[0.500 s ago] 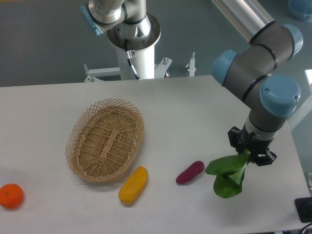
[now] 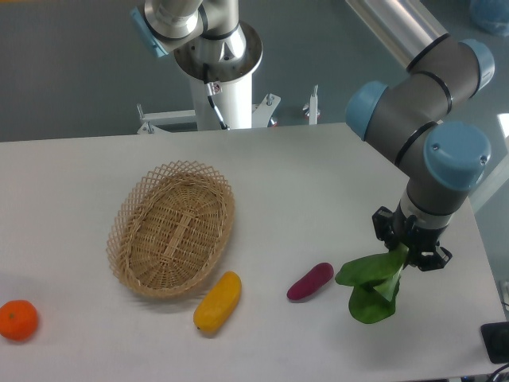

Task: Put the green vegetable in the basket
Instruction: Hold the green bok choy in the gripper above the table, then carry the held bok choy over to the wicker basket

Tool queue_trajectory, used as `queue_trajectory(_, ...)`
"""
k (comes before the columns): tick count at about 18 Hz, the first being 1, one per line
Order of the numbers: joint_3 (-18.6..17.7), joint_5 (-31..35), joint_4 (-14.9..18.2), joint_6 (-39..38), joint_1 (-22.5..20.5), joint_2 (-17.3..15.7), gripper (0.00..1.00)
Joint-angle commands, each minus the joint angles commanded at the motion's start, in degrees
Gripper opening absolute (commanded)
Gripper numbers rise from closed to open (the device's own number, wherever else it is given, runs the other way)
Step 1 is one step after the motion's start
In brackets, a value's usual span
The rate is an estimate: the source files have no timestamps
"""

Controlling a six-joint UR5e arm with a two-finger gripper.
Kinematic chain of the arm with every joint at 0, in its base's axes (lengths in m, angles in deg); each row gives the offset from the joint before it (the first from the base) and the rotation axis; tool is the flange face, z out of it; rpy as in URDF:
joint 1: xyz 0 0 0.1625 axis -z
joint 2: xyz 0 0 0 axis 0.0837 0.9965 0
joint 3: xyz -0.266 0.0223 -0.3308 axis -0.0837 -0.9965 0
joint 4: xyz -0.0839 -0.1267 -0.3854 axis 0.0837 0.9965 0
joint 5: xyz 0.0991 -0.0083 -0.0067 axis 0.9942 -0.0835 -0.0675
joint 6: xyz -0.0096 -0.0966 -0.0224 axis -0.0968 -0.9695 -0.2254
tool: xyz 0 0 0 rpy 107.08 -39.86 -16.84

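Observation:
The green vegetable [image 2: 370, 285], a bok choy with dark green leaves, hangs above the white table at the right. Its upper end is held in my gripper [image 2: 407, 253], which is raised above the table with the fingers around its stem end. The stem base is hidden by the gripper. The leaves hang in the air above the table. The oval tan wicker basket [image 2: 172, 228] stands empty on the left half of the table, well apart from the gripper.
A purple oblong vegetable [image 2: 310, 281] lies just left of the bok choy. A yellow oblong fruit [image 2: 217, 302] lies by the basket's near edge. An orange [image 2: 17, 320] sits at the far left. The table's right edge is close to the gripper.

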Motion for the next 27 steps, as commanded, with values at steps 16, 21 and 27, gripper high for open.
queue_trajectory(16, -9.84, -3.6, -0.44, -7.91, 10.01, -7.9, 0.05)
queue_trajectory(21, -14.4, -3.6, -0.53, -8.44, 14.49, -11.16, 0.06)
queue_trajectory(27, -22.22, -3.51, -5.35, -8.53, 20.03, -13.8, 0.1)
